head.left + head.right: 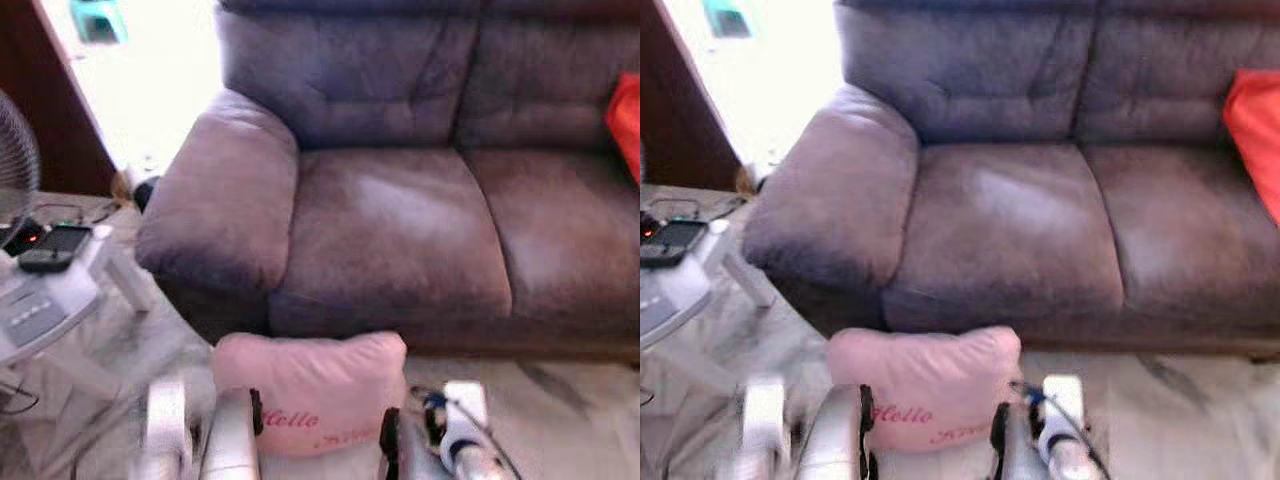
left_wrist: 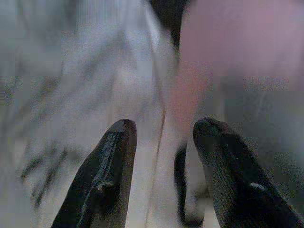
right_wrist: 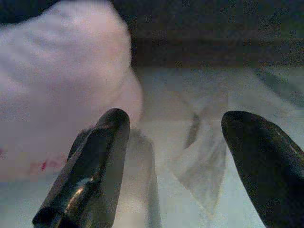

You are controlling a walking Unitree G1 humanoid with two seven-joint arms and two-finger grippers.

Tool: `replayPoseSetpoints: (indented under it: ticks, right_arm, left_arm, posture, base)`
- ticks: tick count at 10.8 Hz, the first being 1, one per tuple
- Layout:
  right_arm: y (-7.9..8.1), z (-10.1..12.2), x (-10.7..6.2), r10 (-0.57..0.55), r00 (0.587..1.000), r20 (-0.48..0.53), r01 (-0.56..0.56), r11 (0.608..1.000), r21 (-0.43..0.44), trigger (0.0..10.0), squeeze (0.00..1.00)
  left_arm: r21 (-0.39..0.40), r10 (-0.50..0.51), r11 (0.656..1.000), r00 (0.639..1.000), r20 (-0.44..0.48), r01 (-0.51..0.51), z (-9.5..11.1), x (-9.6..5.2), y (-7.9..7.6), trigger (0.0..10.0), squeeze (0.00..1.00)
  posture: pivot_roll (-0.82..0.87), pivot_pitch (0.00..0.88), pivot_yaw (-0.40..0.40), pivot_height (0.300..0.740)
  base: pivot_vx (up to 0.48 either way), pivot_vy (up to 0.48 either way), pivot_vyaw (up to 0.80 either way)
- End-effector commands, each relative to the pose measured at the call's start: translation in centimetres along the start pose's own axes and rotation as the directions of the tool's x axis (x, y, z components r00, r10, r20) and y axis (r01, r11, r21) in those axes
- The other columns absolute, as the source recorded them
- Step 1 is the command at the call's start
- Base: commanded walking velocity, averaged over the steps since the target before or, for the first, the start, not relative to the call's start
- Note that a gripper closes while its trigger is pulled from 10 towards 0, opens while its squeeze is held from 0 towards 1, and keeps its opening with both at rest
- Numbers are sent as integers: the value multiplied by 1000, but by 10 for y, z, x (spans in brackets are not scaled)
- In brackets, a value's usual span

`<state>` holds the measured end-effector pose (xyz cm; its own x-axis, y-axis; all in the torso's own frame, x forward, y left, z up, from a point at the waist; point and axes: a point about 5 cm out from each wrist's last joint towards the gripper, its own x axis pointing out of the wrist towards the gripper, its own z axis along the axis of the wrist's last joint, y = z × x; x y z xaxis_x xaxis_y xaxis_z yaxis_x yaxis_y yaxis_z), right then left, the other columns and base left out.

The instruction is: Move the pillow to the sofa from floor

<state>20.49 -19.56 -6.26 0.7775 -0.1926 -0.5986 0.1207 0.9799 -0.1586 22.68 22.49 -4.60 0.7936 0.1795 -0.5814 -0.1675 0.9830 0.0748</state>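
Observation:
A pink pillow point(image 1: 310, 385) with red "Hello" lettering stands over the marble floor, right in front of the purple-brown sofa point(image 1: 400, 220). My two silver arms flank it at the bottom of the head views, one on each side. In the left wrist view my left gripper point(image 2: 164, 128) is open with only floor between its fingers, and the pillow point(image 2: 228, 42) is a pink blur off to one side. My right gripper point(image 3: 176, 116) is open too. The pillow point(image 3: 57, 71) lies beyond one of its fingers point(image 3: 102, 152).
An orange-red cushion point(image 1: 1255, 130) leans at the sofa's right end. A white side table point(image 1: 50, 300) carrying a phone point(image 1: 55, 245) stands to the left, with a fan point(image 1: 15, 160) behind it. Bright light floods the floor beyond the sofa's left armrest point(image 1: 220, 190).

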Motion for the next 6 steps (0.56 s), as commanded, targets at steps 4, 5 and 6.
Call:
replayPoseSetpoints:
  ticks: [4, 5, 6]
  right_arm:
    - [-25, 64, 11, -110, 948, 297, 93, 993, 73, 10000, 0]
    - [-24, 68, 11, -108, 941, 319, 89, 993, 75, 10000, 0]
    - [-19, 81, 8, -79, 908, 411, 49, 995, 84, 10000, 0]
  left_arm:
    - [-2, -7, 1000, 933, 360, 9, 82, 9, 3, 10000, 0]
    - [-2, -11, 1000, 922, 388, 13, 85, 8, 2, 10000, 0]
    - [13, -41, 999, 859, 511, 40, 102, 0, -8, 10000, 0]
  posture:
    - [29, 92, -16, 560]
    - [29, 92, -16, 560]
    - [32, 97, -17, 560]
  base:
    - [0, 0, 0]
    - [0, 0, 0]
    - [0, 0, 0]
